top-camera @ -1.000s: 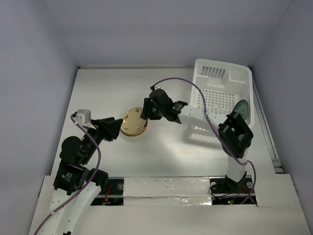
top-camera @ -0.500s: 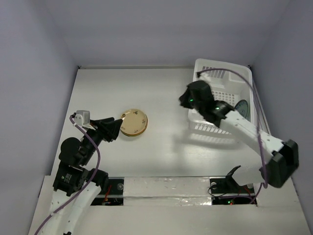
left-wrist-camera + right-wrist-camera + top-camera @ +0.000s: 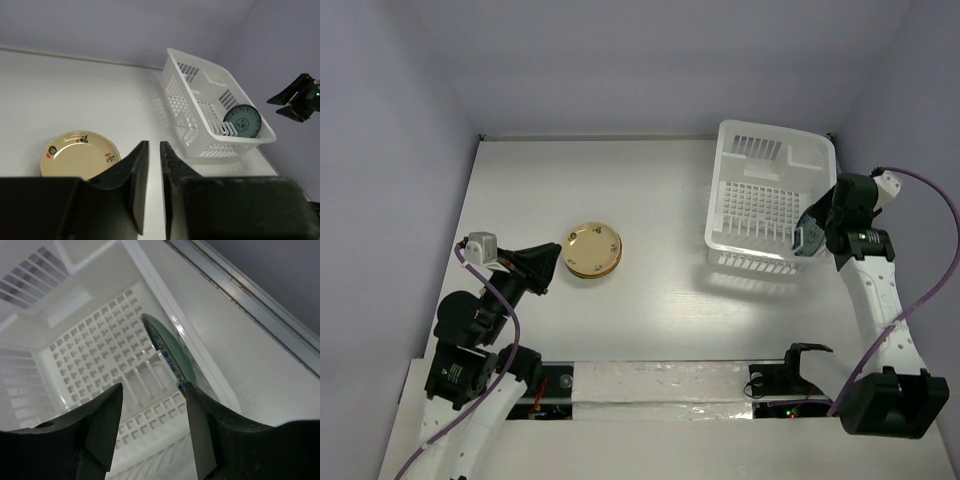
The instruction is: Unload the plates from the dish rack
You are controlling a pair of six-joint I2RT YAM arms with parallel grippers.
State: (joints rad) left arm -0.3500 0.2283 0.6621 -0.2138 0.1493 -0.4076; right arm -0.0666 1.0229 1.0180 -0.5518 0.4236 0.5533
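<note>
Teal patterned round plate [image 3: 166, 347] upright in white plastic dish rack [image 3: 760, 148]; right gripper [image 3: 152, 388] spread over rim for pinch; left gripper [image 3: 154, 144] slightly open.

- The white table [image 3: 660, 290] has a pale, faintly wood-grained top and runs from the near edge to the far wall.
- A yellow patterned plate [image 3: 593, 248] lies flat, face up, left of centre and about midway between near and far. A darker edge shows under its near side.
- The white dish rack [image 3: 757, 148] stands at the far right, well apart from the plate.
- A thin metal rail [image 3: 868, 285] runs along the table's right edge, just beside the rack.
</note>
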